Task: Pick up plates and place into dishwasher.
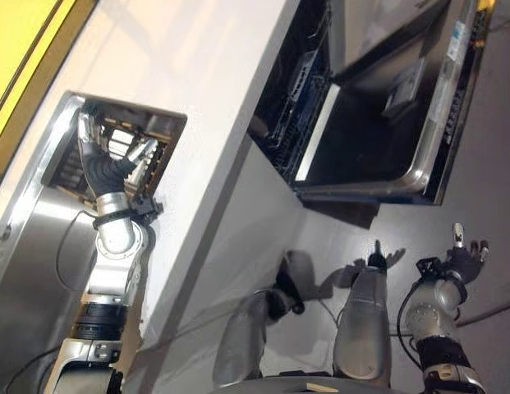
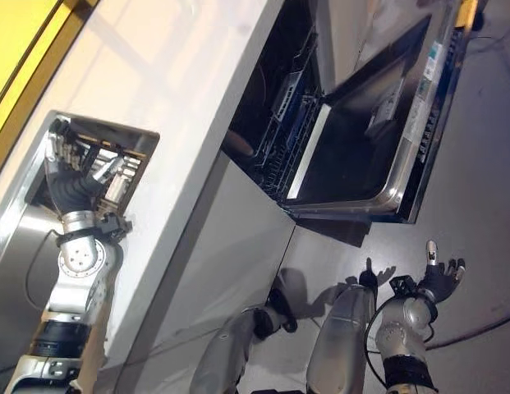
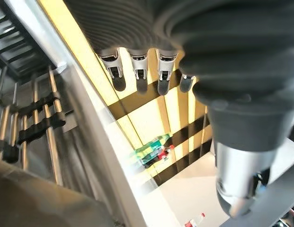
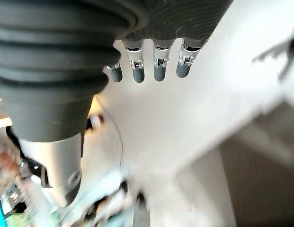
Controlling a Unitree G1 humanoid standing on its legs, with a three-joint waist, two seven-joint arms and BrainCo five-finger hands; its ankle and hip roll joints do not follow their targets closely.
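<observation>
Your right hand point(image 1: 464, 258) sits nearest, at the lower right of the head views, hanging over the grey floor point(image 1: 493, 164) with its fingers straight and nothing in it; its wrist view confirms relaxed, empty fingers. On the left side, your left hand point(image 1: 107, 168) reaches into the sink point(image 1: 62, 123) recessed in the white counter point(image 1: 213, 98), over a wire dish rack point(image 3: 38, 118) inside it. Its fingers are spread and straight, holding nothing. You cannot make out a plate in the sink from these views, so where any other plates lie is unclear. At the upper right, the dishwasher point(image 2: 279, 115) stands ready, its door point(image 2: 361, 156) dropped open and the dark lower rack point(image 2: 275, 148) showing. Judging from this, no plate is gripped, but plates already stand in the dishwasher.
</observation>
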